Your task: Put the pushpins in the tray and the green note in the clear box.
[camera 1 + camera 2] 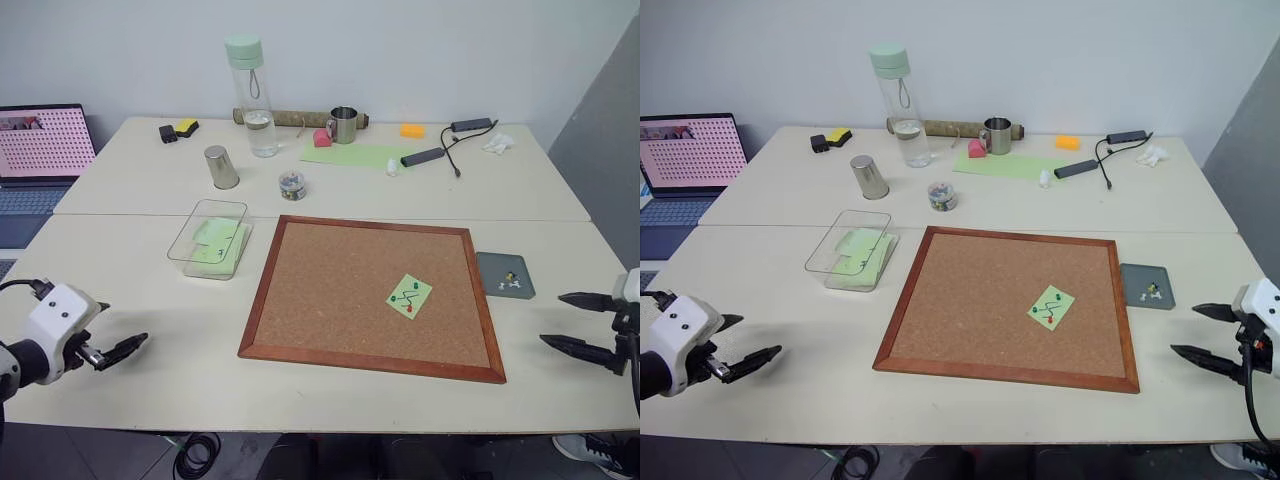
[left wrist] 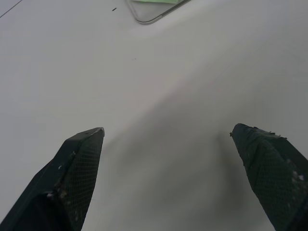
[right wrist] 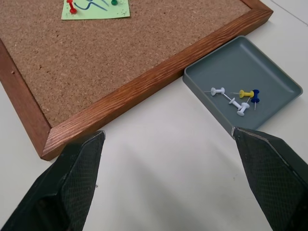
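Observation:
The green note (image 1: 409, 295) lies on the corkboard (image 1: 330, 290), right of its middle, with a blue scribble on it. Green and red pushpins (image 1: 409, 307) are stuck through the note; the same pushpins (image 3: 71, 6) appear in the right wrist view. The dark-grey tray (image 1: 495, 265) sits just off the board's right edge and holds several white, yellow and blue pins. The clear box (image 1: 183, 243) stands left of the board with green paper inside. My left gripper (image 1: 122, 326) hovers open over bare table at the near left. My right gripper (image 1: 551, 318) is open at the near right, close to the tray (image 3: 240, 67).
Along the back of the table stand a small round jar of pins (image 1: 292, 184), a metal cup (image 1: 221, 167), a tall water bottle (image 1: 252, 95), a steel mug (image 1: 344, 124), a long pale-green sheet (image 1: 355, 155) and cables (image 1: 450, 145). An open laptop (image 1: 40, 150) sits at the far left.

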### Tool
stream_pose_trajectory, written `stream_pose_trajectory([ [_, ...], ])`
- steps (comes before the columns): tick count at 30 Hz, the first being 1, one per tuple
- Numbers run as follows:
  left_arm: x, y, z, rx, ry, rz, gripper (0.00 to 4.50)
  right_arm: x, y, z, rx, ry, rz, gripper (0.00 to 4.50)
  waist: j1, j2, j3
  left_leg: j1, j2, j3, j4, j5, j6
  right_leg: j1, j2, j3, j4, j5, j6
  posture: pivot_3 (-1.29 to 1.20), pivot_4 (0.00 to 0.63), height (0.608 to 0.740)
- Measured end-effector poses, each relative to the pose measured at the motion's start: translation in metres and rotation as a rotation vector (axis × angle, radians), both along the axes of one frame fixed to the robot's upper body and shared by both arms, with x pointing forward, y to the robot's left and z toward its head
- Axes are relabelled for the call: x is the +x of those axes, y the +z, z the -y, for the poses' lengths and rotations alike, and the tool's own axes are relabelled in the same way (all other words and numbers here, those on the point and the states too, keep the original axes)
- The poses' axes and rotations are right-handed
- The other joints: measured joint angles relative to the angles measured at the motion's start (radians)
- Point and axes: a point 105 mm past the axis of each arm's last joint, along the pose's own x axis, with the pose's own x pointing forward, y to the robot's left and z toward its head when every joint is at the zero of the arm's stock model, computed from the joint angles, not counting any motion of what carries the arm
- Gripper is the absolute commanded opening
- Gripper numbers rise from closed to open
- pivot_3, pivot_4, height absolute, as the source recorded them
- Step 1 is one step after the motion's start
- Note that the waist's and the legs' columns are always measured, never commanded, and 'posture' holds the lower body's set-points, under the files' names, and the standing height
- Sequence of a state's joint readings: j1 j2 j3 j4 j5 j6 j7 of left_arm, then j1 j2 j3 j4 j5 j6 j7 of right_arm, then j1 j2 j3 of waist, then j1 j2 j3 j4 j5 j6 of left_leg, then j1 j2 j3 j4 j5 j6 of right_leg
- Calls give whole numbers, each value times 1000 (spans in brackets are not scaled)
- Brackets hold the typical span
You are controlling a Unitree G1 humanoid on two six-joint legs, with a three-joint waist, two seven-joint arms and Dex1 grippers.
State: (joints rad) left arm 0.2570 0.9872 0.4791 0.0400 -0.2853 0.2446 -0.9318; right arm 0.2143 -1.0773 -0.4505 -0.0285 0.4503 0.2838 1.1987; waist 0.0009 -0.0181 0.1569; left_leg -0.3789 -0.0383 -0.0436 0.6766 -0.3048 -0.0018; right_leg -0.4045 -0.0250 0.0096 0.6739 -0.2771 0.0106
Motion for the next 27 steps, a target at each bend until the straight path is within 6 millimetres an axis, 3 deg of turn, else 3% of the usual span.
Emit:
stream_pose_trajectory([
  [19,-2,-1,4,-11,-3,-22,4500,11,9,0,-13,1,55,4445,0,0,0,0,0,0,0,0,0,0,0,0,0,0,0,0,150,740],
  [27,-3,-3,15,-41,-36,-10,4500,15,8,-7,9,10,77,4445,0,0,0,0,0,0,0,0,0,0,0,0,0,0,0,0,150,740],
])
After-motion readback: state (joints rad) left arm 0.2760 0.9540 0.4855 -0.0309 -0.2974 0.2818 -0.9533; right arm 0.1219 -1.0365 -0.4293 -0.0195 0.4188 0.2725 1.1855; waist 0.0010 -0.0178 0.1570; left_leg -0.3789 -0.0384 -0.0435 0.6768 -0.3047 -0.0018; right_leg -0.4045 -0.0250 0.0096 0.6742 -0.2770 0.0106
